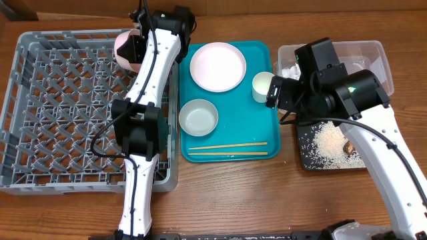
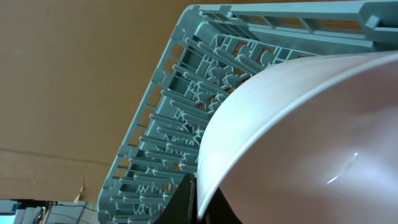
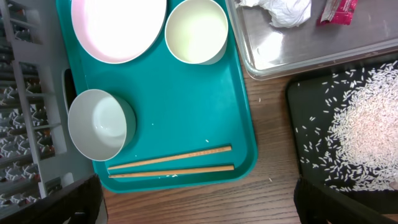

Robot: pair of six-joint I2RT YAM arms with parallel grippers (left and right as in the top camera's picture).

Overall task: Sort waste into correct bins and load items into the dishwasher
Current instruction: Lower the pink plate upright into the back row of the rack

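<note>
At near edge of teal serving tray (image 1: pixel 243 117), two thin wooden chopsticks (image 1: pixel 227 149) wait for loading. Beyond, right gripper (image 1: pixel 272 92) gapes empty beside small white cup (image 1: pixel 261 86). Farthest, left gripper (image 1: pixel 135 48) clamps large pale pink bowl (image 1: pixel 122 47), steeply tilted over grey lattice dish rack (image 1: pixel 20 107) corner, likely for upright slotting.

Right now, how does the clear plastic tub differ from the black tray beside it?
The clear plastic rectangular tub is see-through and deeper; the shallow black rectangular tray is opaque. The tub holds a crumpled white tissue and red shiny wrapper; the tray holds loose white rice grains. Both are rectangular, beside the teal serving tray.
</note>
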